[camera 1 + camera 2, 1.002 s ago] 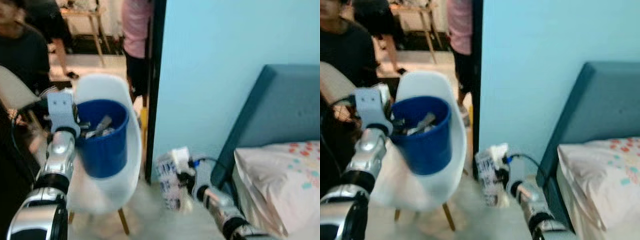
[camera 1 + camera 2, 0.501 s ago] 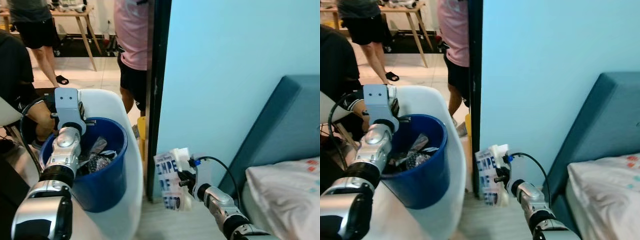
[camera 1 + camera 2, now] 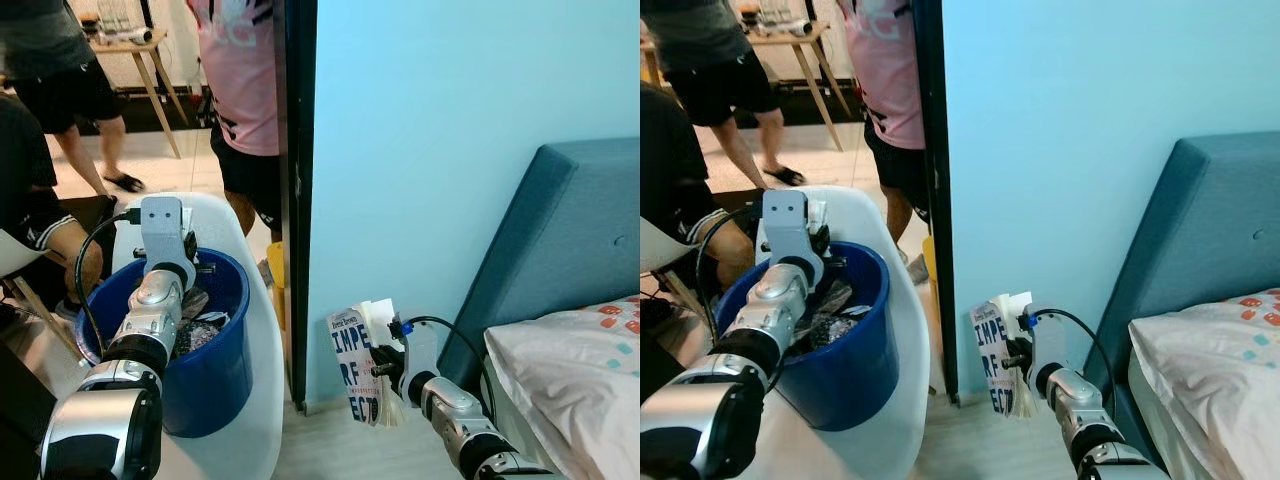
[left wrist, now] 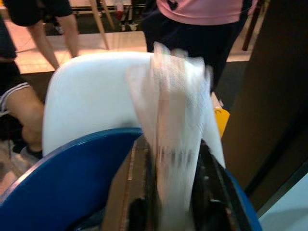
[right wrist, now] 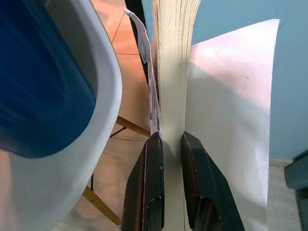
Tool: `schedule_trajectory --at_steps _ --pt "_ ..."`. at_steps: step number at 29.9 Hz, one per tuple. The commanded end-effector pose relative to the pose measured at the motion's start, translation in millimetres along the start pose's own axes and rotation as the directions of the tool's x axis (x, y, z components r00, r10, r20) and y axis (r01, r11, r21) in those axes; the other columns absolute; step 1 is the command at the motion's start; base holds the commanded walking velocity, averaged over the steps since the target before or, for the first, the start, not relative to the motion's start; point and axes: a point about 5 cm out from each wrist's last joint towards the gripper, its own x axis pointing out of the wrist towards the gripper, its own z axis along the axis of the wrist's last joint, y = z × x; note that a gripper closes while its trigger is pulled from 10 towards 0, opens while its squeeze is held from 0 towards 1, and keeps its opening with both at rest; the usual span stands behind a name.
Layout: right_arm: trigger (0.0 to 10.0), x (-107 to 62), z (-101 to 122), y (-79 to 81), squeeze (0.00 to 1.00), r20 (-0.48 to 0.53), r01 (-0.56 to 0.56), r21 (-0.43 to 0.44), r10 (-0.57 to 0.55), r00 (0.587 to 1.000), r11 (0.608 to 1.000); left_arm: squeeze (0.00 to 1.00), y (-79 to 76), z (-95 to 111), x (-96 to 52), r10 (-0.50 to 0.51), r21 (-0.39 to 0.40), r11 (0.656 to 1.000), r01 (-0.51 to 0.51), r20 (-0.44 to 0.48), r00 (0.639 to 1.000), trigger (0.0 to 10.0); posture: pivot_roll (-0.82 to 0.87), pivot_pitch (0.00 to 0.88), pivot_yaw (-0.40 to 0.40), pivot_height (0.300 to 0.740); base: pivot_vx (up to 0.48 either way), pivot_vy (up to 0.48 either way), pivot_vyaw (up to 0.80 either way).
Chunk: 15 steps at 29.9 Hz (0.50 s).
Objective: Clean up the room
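Low at centre frame, the right hand (image 5: 169, 144) grips a book (image 3: 356, 365) upright between its fingers; the left hand (image 4: 168, 211) clamps paper (image 4: 175, 125) over the blue bucket (image 3: 215, 365).

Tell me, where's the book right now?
The book is pinched in the robot's right hand, low in the head views, against the light blue wall, right of the white chair.

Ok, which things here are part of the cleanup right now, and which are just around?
In play: book in the right gripper; white paper in the left gripper; blue bucket of rubbish.

Just around: white chair, bed, people standing in the doorway.
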Motion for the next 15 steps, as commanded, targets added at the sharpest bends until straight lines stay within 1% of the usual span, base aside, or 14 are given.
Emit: schedule_trajectory --at_steps 1,3,7,15 --pt "10.0 0.6 4.3 -1.1 0.00 0.018 -0.001 0.003 0.001 1.000 1.000 1.00 8.1 0.8 0.9 0.027 0.021 0.999 -0.027 -0.008 1.000 10.0 -0.08 0.000 -0.024 0.740 0.000 0.000 0.00" --pt "10.0 0.7 5.8 -1.7 0.00 0.023 -0.004 0.002 0.004 1.000 1.000 1.00 10.9 2.5 1.1 0.050 0.036 0.998 -0.050 0.007 0.999 10.0 -0.08 0.000 -0.027 0.740 0.000 0.000 0.00" --pt "10.0 1.1 6.9 -1.4 0.00 0.027 -0.007 0.000 0.007 1.000 1.000 1.00 11.8 3.8 1.2 0.057 0.049 0.997 -0.058 0.019 0.998 10.0 -0.08 0.000 -0.029 0.740 0.000 0.000 0.00" --pt "10.0 1.3 9.8 -2.5 0.00 0.041 -0.004 -0.002 0.004 0.999 1.000 1.00 13.8 8.3 1.6 0.070 0.054 0.996 -0.073 0.052 0.996 10.0 -0.08 0.000 -0.025 0.740 0.000 0.000 0.00"
